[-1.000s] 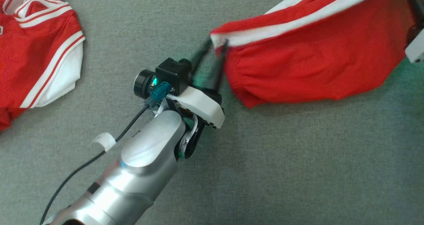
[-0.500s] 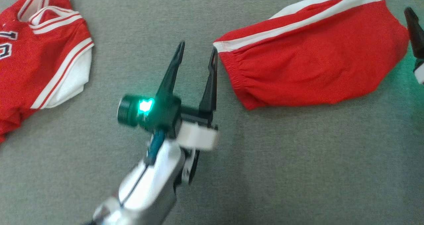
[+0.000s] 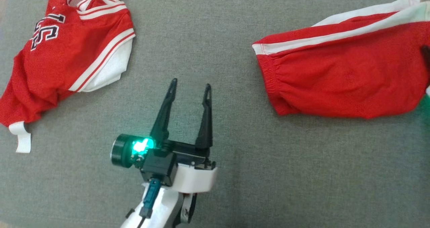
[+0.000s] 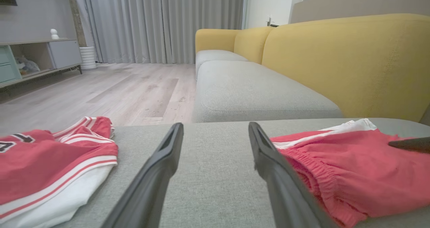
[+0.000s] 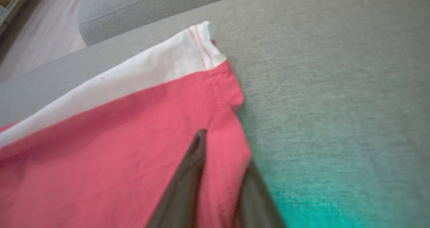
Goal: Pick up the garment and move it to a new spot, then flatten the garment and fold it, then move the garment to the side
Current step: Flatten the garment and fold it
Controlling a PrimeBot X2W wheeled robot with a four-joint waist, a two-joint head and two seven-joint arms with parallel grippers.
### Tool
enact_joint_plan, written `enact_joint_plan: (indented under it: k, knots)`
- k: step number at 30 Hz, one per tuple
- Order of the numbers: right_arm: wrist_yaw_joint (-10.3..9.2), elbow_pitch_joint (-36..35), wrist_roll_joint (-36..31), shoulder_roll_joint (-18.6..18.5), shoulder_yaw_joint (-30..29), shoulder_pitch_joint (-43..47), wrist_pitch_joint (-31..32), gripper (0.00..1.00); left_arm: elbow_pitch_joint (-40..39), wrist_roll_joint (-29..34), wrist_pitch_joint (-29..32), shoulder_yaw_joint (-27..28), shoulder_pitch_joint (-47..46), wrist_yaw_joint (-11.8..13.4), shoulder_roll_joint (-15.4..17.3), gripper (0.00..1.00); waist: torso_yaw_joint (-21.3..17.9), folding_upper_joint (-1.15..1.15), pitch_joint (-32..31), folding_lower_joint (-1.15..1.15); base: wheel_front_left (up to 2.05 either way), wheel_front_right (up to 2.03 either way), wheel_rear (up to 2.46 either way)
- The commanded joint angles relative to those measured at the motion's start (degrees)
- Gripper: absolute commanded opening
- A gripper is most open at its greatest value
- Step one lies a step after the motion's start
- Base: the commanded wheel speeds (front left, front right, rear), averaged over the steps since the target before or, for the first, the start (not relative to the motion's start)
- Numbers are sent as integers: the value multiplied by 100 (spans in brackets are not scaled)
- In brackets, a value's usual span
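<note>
REMOTE DESK: The grey sofa seat (image 3: pixel 235 36) carries everything in my head view. The red shorts (image 3: pixel 342 83) lie on it at 2 to 3 o'clock, spread out but puffed in the middle. A red numbered jersey (image 3: pixel 60 63) sits crumpled at 10 o'clock, well apart from them.

I judge the flattening step to be in hand: the shorts are down on the seat and not yet smooth or folded.

Their long axis runs from 9 o'clock toward 2 o'clock, tilted a little up to the right. The gathered waistband (image 3: pixel 270 80) points to 9 o'clock, the leg hem (image 5: pixel 205 50) lies at the far end, and the white side stripe (image 3: pixel 336 36) lines the 12 o'clock edge.

My left tool (image 3: pixel 190 84) hovers at 6 o'clock, fingers spread wide and aimed at 12. It holds nothing and is clear of both garments.

My right tool (image 5: pixel 223 154) is at the hem end, its two fingers close together with a strip of red cloth between them. I cannot tell whether they are clamped.

By my reading, the next move calls for swinging the left tool toward 2 o'clock to take a waistband corner. With the hem end pinned, I would then draw the two ends apart along that axis.
</note>
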Motion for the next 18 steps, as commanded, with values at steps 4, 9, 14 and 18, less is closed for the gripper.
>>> enact_joint_plan:
  k: [4,9,14,18]
  knots:
    - [-4,-158,-65,-111,238,102,-189,0,-275,196,-29,433,52,-59,-50,100,-241,0,-99,1,0,0,0]
    - [-4,-243,-60,-256,343,133,-393,0,-265,306,-29,663,149,-169,-34,100,-635,0,-273,1,0,0,0]
    - [-4,-150,32,-549,342,345,-677,0,-255,386,-29,850,230,-259,-37,100,-919,0,-432,1,0,0,0]
    - [-4,-234,-42,-604,389,367,-955,0,-223,408,-29,962,302,-321,-55,100,-1044,0,-529,1,0,0,0]
